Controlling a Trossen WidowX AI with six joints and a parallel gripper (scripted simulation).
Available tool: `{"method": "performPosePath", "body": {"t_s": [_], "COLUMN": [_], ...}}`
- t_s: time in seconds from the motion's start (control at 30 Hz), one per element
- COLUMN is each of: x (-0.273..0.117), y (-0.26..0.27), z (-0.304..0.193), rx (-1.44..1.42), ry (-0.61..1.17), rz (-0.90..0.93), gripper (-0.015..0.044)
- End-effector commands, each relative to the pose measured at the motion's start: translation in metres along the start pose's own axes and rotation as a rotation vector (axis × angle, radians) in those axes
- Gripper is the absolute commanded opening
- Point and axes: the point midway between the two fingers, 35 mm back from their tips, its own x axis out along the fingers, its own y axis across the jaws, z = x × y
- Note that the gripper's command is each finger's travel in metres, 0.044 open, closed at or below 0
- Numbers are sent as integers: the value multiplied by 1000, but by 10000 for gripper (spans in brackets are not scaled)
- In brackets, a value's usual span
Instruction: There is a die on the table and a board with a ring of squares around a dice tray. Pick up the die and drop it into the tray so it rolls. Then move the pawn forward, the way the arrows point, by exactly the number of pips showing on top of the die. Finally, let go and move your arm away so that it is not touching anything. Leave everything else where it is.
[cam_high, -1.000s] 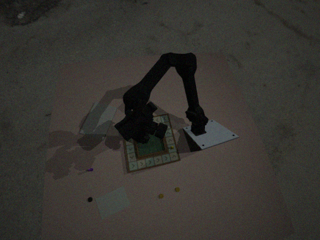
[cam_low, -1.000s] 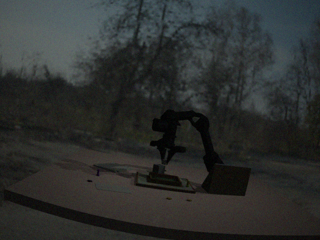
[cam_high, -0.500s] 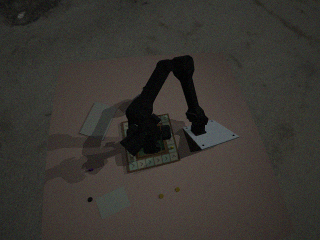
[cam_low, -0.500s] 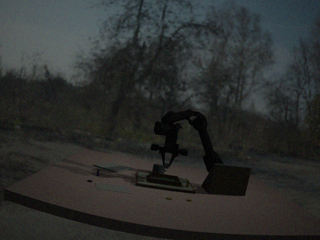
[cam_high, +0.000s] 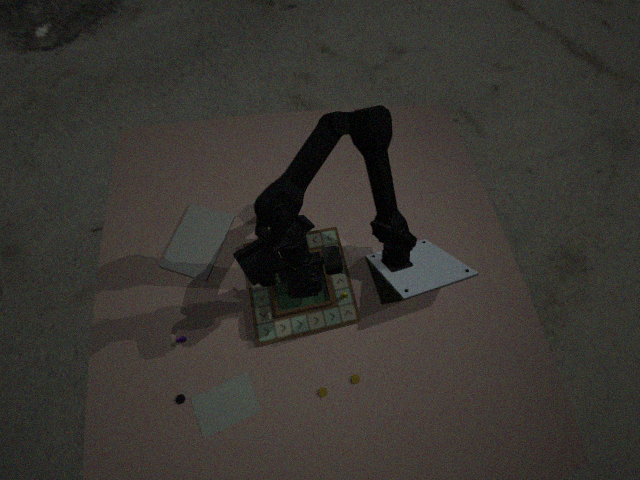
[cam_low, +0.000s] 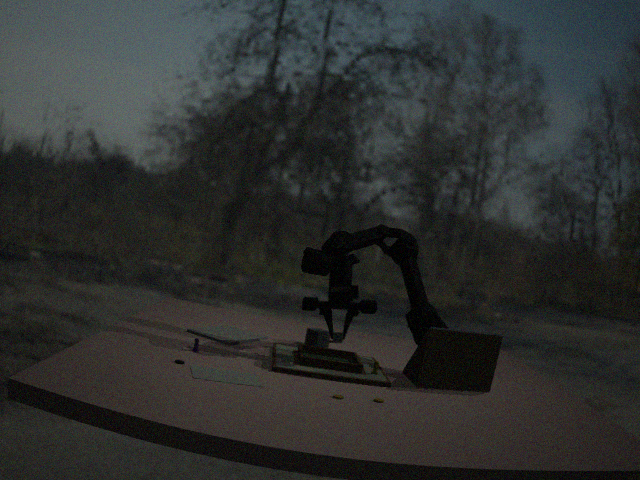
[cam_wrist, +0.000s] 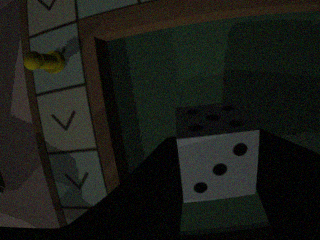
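Wrist view: two fingers grip one die above the one tray; one yellow pawn stands on a ring square; in the top and exterior views, two yellow discs lie on the tabletop.

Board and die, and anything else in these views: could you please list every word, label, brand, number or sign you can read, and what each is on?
"V"-shaped arrows: squares of the board; some are hidden by the arm.
Three pips: bright face of the die.
Five pips: dark face of the die.
No words, brands or written numbers are readable.
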Motion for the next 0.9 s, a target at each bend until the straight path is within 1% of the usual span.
{"method": "performPosePath", "body": {"t_s": [0.0, 0.23, 0.47, 0.57, 0.73, 0.87], "x": [2, 4, 5, 3, -35, -38], "y": [3, 4, 3, 2, -5, -5], "z": [1, 1, 0, -1, -12, -14], "rx": [-9, -25, -51, -54, -54, -54], "ry": [-111, -340, -548, -567, -567, -567], "rz": [14, -5, -90, -101, -102, -102], "gripper": [0, 0, 0, 0, 0, 0]}}
